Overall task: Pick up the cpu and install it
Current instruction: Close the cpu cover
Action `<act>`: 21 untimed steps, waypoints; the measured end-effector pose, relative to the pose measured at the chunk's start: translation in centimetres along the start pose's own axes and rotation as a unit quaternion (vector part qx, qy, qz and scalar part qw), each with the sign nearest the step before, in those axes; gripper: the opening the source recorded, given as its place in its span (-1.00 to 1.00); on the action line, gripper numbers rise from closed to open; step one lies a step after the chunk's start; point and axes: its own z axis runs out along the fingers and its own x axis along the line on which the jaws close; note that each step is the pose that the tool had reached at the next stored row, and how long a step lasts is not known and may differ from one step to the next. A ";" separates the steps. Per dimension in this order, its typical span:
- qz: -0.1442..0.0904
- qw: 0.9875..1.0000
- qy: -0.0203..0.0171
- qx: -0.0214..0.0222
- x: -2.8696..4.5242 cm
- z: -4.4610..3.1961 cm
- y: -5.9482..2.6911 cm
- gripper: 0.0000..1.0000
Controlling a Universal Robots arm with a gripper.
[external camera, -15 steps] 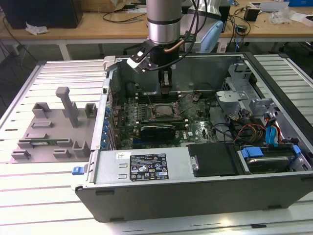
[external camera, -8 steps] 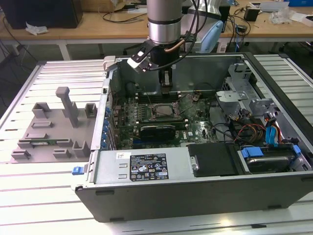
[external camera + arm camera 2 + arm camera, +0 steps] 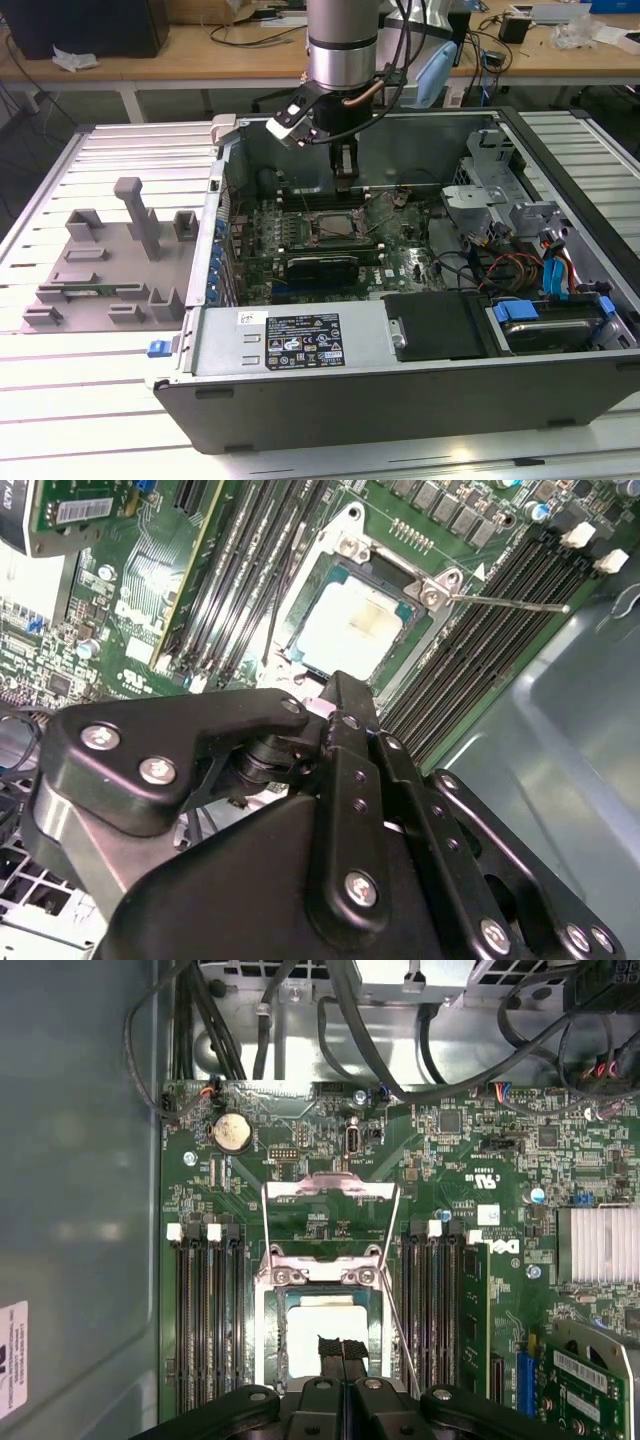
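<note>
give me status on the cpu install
gripper shut, empty, just above socket. cpu lying flat in socket. retention frame flipped open, nothing in the way.

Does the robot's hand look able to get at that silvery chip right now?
Probably yes. The cpu lies uncovered, with the metal frame swung open, and the hand hangs above it with nothing between them.

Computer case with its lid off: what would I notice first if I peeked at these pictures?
A black gripper reaches down into the open grey computer case in the exterior view. In both wrist views its tip sits right over the shiny silvery cpu, which lies in the socket on the green motherboard.
</note>
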 end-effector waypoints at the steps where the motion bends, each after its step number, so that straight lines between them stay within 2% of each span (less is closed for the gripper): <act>1: 0.000 1.000 0.000 0.000 0.00 0.01 0.17 -0.79; 3: 0.000 1.000 0.000 0.000 0.00 0.02 0.44 -0.79; 8: 0.000 1.000 0.000 0.000 -0.01 0.07 1.73 -0.79; 10: 0.000 1.000 0.000 0.000 -0.01 0.08 1.86 -0.79; 13: 0.000 1.000 0.000 0.000 -0.02 -0.28 1.89 -0.79; 16: 0.000 1.000 0.000 0.000 -0.07 -1.42 1.95 -0.79; 17: 0.000 1.000 0.000 0.000 -0.08 -1.59 1.96 -0.79; 21: 0.000 1.000 0.000 0.000 -0.08 -1.79 2.05 -0.79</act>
